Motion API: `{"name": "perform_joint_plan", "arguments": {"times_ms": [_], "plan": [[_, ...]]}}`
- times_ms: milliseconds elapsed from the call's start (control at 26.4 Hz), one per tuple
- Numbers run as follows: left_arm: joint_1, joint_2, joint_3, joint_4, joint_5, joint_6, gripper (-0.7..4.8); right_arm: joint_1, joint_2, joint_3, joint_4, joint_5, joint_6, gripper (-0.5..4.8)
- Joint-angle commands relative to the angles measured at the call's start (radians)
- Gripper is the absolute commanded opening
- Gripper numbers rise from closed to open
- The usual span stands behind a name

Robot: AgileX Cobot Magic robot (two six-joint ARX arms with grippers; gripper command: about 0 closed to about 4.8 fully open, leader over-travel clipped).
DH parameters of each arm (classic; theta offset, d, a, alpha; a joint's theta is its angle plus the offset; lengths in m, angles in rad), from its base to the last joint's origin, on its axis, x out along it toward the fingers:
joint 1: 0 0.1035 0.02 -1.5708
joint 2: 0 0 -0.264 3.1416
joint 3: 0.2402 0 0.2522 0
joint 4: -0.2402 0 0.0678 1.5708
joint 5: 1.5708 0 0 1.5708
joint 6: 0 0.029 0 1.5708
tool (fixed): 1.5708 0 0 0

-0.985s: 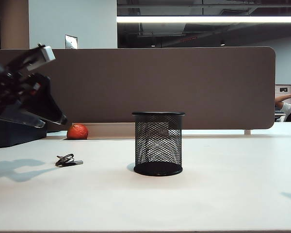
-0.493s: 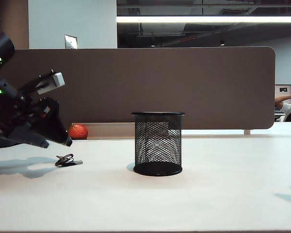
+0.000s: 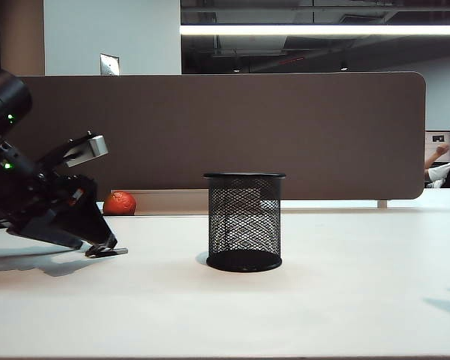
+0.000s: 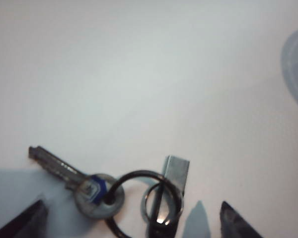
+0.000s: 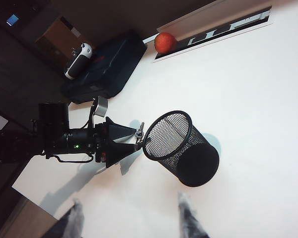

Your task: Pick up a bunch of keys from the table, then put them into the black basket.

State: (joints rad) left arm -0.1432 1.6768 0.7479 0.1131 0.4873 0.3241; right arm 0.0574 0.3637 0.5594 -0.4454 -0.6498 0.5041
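The bunch of keys (image 4: 124, 193) lies flat on the white table (image 3: 345, 300), dark rings with a silvery key sticking out. My left gripper (image 4: 131, 228) hangs low over it, open, with a dark fingertip on either side and nothing gripped. In the exterior view the left gripper (image 3: 103, 241) covers most of the keys (image 3: 114, 252) at the left. The black basket (image 3: 244, 222) stands upright in the middle, to the right of the keys. My right gripper (image 5: 133, 223) is open and empty, high above the table, looking down on the basket (image 5: 181, 148) and the left arm (image 5: 74, 141).
An orange-red ball (image 3: 120, 202) rests behind the keys by the brown partition (image 3: 285, 135). A dark blue box (image 5: 107, 64) with a white device on it lies at the table's far left corner.
My left arm has come down to the keys, so its open fingers now straddle them. The keys, the basket and the right gripper have not moved.
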Motion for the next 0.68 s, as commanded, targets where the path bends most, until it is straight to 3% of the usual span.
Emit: {"name": "perform_joint_plan", "arguments": {"times_ms": [38,455,530,568,682], "plan": [[-0.032,0.018,0.004,0.002,-0.024,0.021,4.67,0.001,0.000,0.007,0.015,0.000,0.001,2.52],[-0.075,0.055,0.005,-0.041,-0.170,0.020,4.54,0.001,-0.001,0.007,0.016,0.000,0.001,2.52],[-0.074,0.055,0.005,-0.056,-0.182,0.021,4.06,0.001,-0.001,0.007,0.016,0.000,0.001,2.52],[-0.074,0.055,0.005,-0.069,-0.198,0.026,3.28,0.001,-0.001,0.007,0.016,0.000,0.001,2.52],[-0.074,0.055,0.005,-0.072,-0.198,0.043,2.18,0.001,-0.001,0.007,0.016,0.001,0.001,2.52]]}}
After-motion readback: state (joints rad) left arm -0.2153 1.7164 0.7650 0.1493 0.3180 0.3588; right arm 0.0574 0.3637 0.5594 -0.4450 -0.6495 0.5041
